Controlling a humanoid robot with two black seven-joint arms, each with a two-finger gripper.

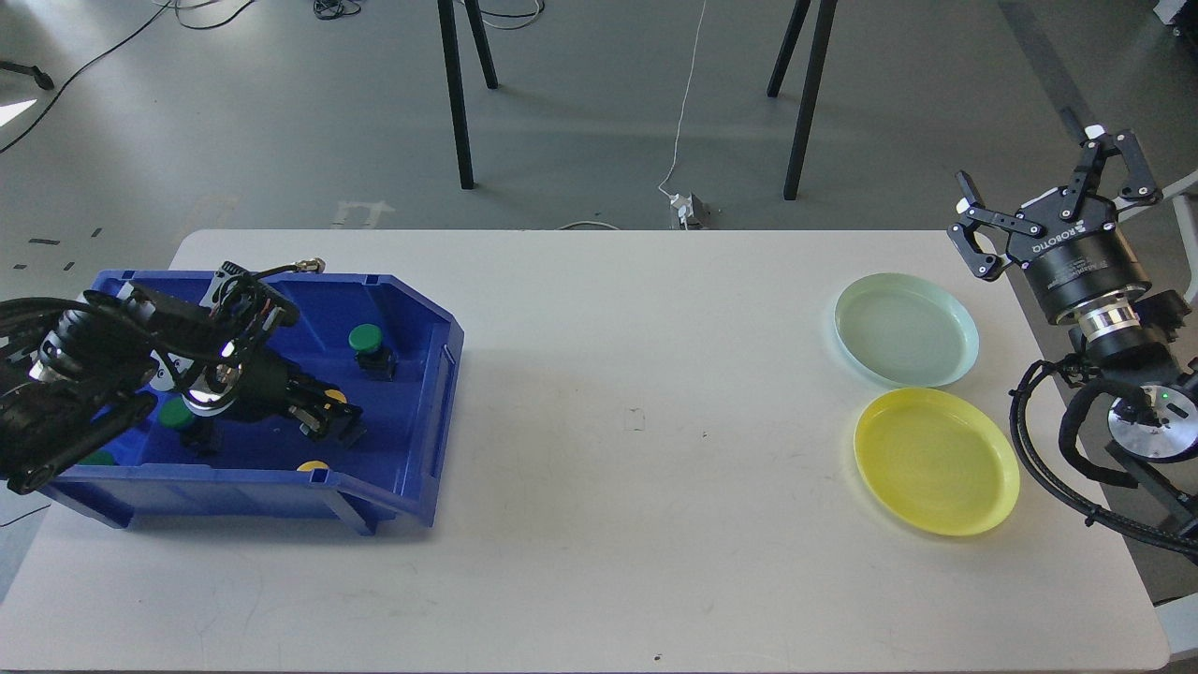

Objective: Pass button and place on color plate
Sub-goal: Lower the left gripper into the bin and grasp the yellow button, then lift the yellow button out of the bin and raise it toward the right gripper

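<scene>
A blue bin (pixel 426 374) at the table's left holds several green and yellow buttons. My left gripper (pixel 329 419) reaches down inside the bin, its dark fingers around a yellow button (pixel 335 397) that shows only in part. I cannot tell whether the fingers are closed on it. A green button (pixel 365 337) stands behind it and another yellow button (pixel 312 465) lies by the front wall. A pale green plate (pixel 906 329) and a yellow plate (pixel 936 461) lie empty at the right. My right gripper (pixel 1027 157) is open and empty, held above the table's far right corner.
More green buttons (pixel 175 413) lie in the bin under my left arm. Black stand legs (pixel 456 103) and a white cable (pixel 686 112) are on the floor beyond the table. The right arm's base and cables (pixel 1123 421) stand off the right edge.
</scene>
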